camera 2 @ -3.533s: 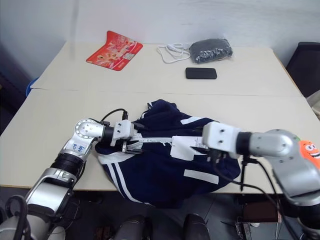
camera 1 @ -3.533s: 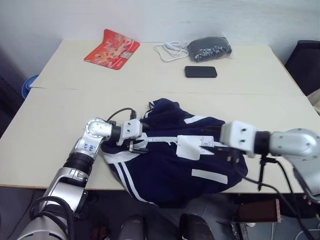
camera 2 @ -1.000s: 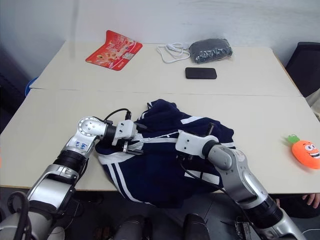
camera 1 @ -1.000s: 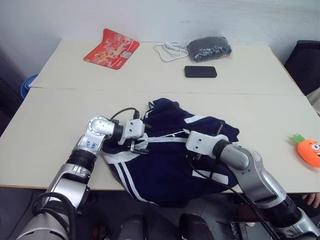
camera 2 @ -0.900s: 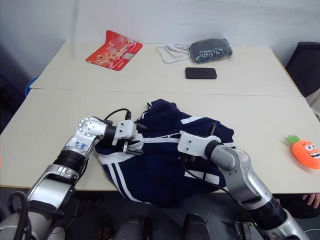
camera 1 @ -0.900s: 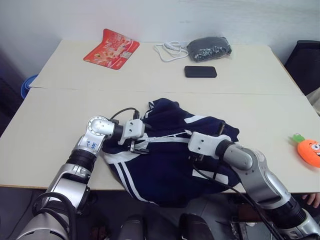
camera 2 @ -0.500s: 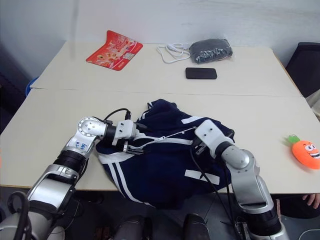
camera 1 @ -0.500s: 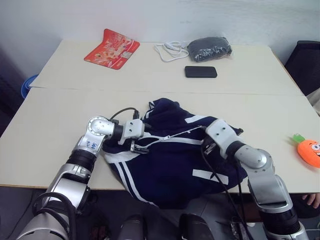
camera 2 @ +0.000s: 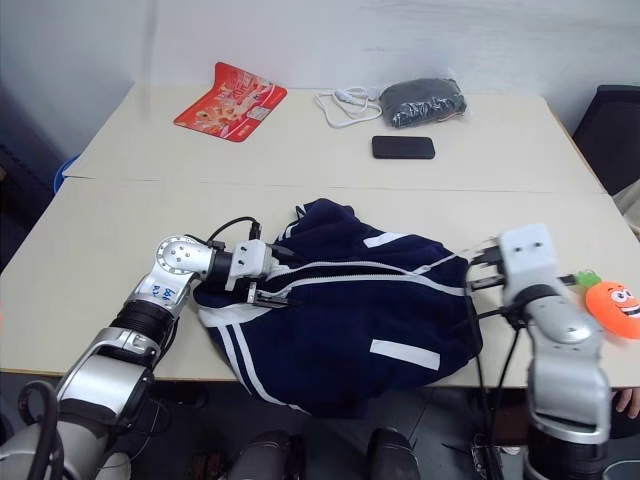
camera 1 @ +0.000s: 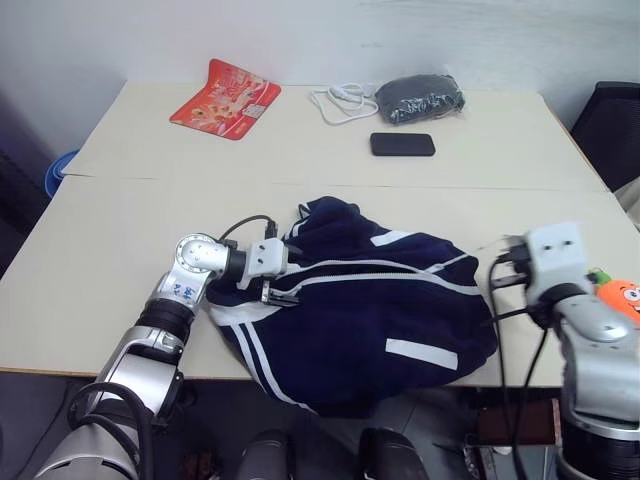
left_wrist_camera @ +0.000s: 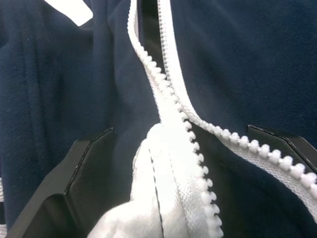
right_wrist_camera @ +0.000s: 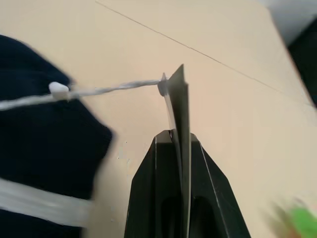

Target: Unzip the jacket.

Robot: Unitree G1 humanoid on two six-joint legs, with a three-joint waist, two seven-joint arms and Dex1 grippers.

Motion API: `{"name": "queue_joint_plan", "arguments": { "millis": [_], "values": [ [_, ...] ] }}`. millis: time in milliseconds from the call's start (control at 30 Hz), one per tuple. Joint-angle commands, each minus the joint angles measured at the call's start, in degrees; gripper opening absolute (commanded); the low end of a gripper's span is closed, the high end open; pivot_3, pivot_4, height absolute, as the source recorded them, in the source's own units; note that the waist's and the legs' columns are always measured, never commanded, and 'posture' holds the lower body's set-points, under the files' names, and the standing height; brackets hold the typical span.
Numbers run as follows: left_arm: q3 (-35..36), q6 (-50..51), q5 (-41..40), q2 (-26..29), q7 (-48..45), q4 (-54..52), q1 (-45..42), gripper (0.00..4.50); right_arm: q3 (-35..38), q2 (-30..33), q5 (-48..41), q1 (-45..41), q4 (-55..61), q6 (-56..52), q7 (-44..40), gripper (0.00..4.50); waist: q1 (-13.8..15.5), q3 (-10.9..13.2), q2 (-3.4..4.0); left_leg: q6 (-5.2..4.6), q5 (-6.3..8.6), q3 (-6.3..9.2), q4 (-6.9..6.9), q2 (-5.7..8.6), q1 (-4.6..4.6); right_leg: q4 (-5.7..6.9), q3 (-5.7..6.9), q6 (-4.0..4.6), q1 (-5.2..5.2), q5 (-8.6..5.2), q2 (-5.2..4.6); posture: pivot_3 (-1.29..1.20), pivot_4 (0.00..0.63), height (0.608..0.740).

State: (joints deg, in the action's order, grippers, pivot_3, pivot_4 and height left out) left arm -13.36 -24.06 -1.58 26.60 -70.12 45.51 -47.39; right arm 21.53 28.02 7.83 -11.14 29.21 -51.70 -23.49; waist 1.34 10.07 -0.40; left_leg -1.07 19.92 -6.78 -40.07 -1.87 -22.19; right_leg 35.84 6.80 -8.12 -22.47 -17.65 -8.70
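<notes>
The jacket (camera 1: 350, 320) lies heaped at the table's (camera 1: 120, 250) near edge — soft and limp, so it will likely drag unless pinned. The left gripper (camera 1: 278, 292), fingers wide, straddles its white zipper (left_wrist_camera: 173, 119) at the collar end. The right gripper (right_wrist_camera: 176, 148), beside the jacket, is clamped on a thin tag (right_wrist_camera: 177, 106) strung to it — the zip tape near the slider is the better hold.

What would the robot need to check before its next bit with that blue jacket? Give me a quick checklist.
1. Right jaws gripping the tag: ok, shut on it.
2. String from the tag to the jacket: ok, stretched and unbroken.
3. Zipper parted: ok, its two rows of teeth stand apart across the front.
4. Left jaws holding the zipper's end: not ok, they stand open on either side of it.
5. Orange toy clear of the right arm: cannot tell, it lies close beside the arm.
</notes>
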Motion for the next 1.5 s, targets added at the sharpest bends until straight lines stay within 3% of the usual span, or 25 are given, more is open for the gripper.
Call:
{"name": "queue_joint_plan", "arguments": {
  "millis": [33, 300, 467, 533, 667, 833, 1000, 1233, 1367, 1500],
  "values": [
    [-1.0, 0.1, 3.1, 0.2, 1.4, 2.6, 0.2, 4.5, 6.9, 4.6, -0.8, -0.2, -4.8, 4.2, 1.4, 0.06, 0.0, 0.0, 0.03, 0.0, 0.0, 0.0, 0.0, 0.0, 0.01, 0.0, 0.0, 0.0, 0.01, 0.0, 0.0, 0.0, 0.15, 0.74],
    [-1.1, -0.7, 3.2, 0.2, 1.6, 3.5, -0.3, 4.5, 12.8, 14.6, -2.9, -2.2, -24.0, 14.1, 3.1, 0.06, -0.1, 0.0, 0.08, -0.03, -0.02, -0.08, 0.02, 0.0, 0.05, 0.0, -0.07, 0.0, 0.0, 0.0, -0.01, 0.0, 0.15, 0.74],
    [-1.0, -0.9, 3.2, 0.2, 1.8, 3.7, -0.4, 4.5, 9.7, 15.0, -7.0, -3.0, -24.1, 13.5, 0.2, 0.06, -0.2, -0.1, 0.15, -0.03, -0.02, -0.09, 0.03, -0.01, 0.06, 0.0, -0.09, 0.0, 0.0, 0.0, -0.01, 0.0, 0.15, 0.74],
    [-0.7, -0.1, 2.8, 0.1, 2.1, 3.3, -0.5, 4.5, 6.7, 14.6, -11.0, -2.6, -21.1, 12.1, -4.7, 0.06, -0.2, -0.1, 0.15, -0.03, -0.02, -0.09, 0.02, -0.01, 0.06, 0.0, -0.09, 0.0, 0.0, 0.0, -0.01, 0.0, 0.15, 0.74],
    [1.0, 5.3, 0.2, 0.8, 0.3, 0.8, -0.4, 4.5, 1.2, 18.0, -14.6, -3.9, -21.6, 11.3, -12.1, 0.94, -0.3, -0.1, 0.15, -0.03, -0.02, -0.08, 0.02, -0.02, 0.05, 0.0, -0.09, 0.0, 0.0, 0.0, 0.0, 0.0, 0.15, 0.74],
    [3.3, 15.6, -5.7, 5.3, -9.0, -8.0, 2.0, 4.5, -5.3, 29.3, -12.1, -4.3, -28.6, 19.9, -21.5, 2.72, -0.6, 0.0, 0.21, -0.04, -0.01, -0.1, 0.1, -0.01, -0.07, -0.04, -0.08, 0.0, -0.15, 0.0, -0.01, 0.0, 0.15, 0.74],
    [7.1, 26.3, -9.7, 11.7, -11.2, -16.5, 3.2, 4.5, -7.7, 39.4, -12.4, -6.7, -38.0, 26.1, -30.6, 4.41, -1.5, 0.0, 0.16, -0.02, -0.01, -0.1, 0.19, -0.02, -0.1, -0.17, -0.03, -0.01, -0.16, 0.0, 0.01, 0.0, 0.15, 0.74],
    [13.9, 39.7, -15.7, 27.8, -20.0, -21.2, 2.6, 4.5, -4.8, 50.4, -17.8, -9.8, -56.1, 34.7, -49.8, 4.46, -2.1, 0.2, 0.27, 0.0, -0.01, -0.14, 0.22, -0.09, -0.08, -0.18, -0.06, -0.01, -0.18, 0.0, 0.04, 0.0, 0.15, 0.74],
    [12.6, 33.2, -12.8, 36.4, -22.4, -16.5, 3.5, 4.5, -0.7, 53.0, -26.2, -7.6, -58.0, 30.7, -65.3, 4.46, -2.3, 0.2, 0.22, 0.0, -0.01, -0.15, 0.24, -0.09, -0.06, -0.23, -0.06, -0.01, -0.14, 0.0, 0.04, 0.0, 0.15, 0.74],
    [12.0, 30.5, -11.5, 38.0, -22.1, -10.7, -0.6, 4.5, -0.2, 53.1, -25.4, -4.7, -59.1, 34.0, -66.9, 4.46, -2.1, 0.2, 0.22, 0.0, -0.01, -0.19, 0.18, -0.09, 0.0, -0.17, -0.09, -0.01, -0.11, 0.0, 0.03, 0.0, 0.15, 0.74]
  ]
}}
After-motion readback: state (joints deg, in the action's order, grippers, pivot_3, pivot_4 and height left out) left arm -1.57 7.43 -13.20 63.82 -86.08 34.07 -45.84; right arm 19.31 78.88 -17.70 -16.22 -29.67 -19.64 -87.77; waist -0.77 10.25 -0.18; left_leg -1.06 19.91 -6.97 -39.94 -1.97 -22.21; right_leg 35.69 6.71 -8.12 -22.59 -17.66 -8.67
